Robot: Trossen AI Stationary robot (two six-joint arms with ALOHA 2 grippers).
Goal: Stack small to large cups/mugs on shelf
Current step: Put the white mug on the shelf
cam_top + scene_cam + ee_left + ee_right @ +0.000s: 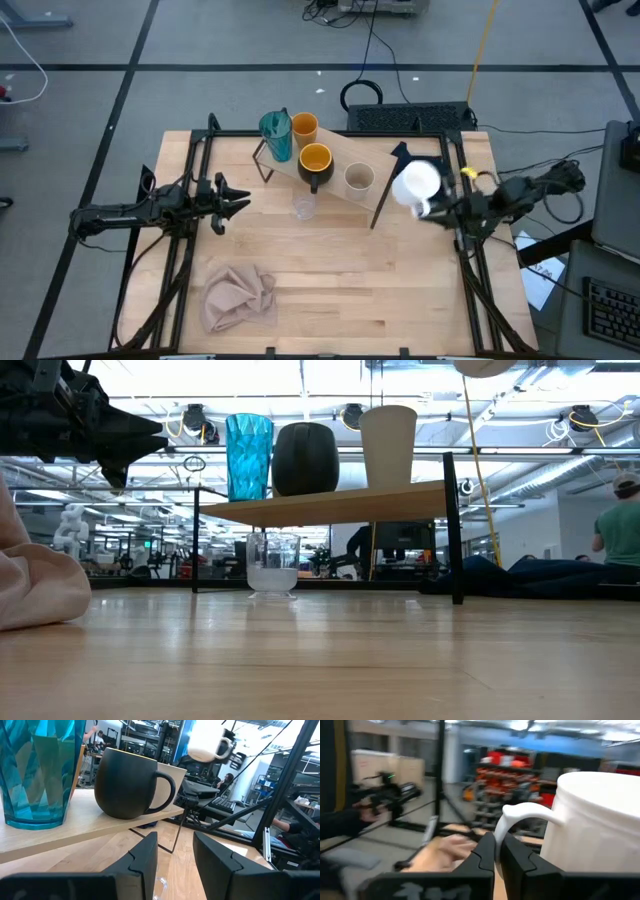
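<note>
right gripper [496, 851] was clenched on the handle of the white mug [416, 184], holding it up in the air off the right end of the shelf [340, 150], over the right side of the desk [400, 290]; in the right wrist view the two fingers pinched the handle loop with the mug body [592, 820] just beside them. in the low view only the mug's bottom showed at the top edge [487, 366], well above the shelf board [340, 506]. left gripper [240, 204] hovered over the desk left of the shelf, jaws parted with a gap between them and nothing in them; the left wrist view showed both fingers [145, 857] apart, pointing at the shelf. on the shelf: teal tumbler [276, 135] at the left end, orange cup [304, 127] just behind it, black mug with orange inside [315, 165] in the middle, beige cup [359, 179] toward the right. low view had the tumbler [249, 455], black mug [306, 458] and beige cup [388, 446] standing upright in a row on the board, close together; whether they touched i couldn't tell. tiny clear glass [304, 206] stood on the desk just in front of the shelf, upright, below the board in the low view [272, 564]. pink cloth [238, 296] lay crumpled on the near left part of the desk, well apart from the cups. a person in a green top [618, 525] showed in the room behind at far right.
</note>
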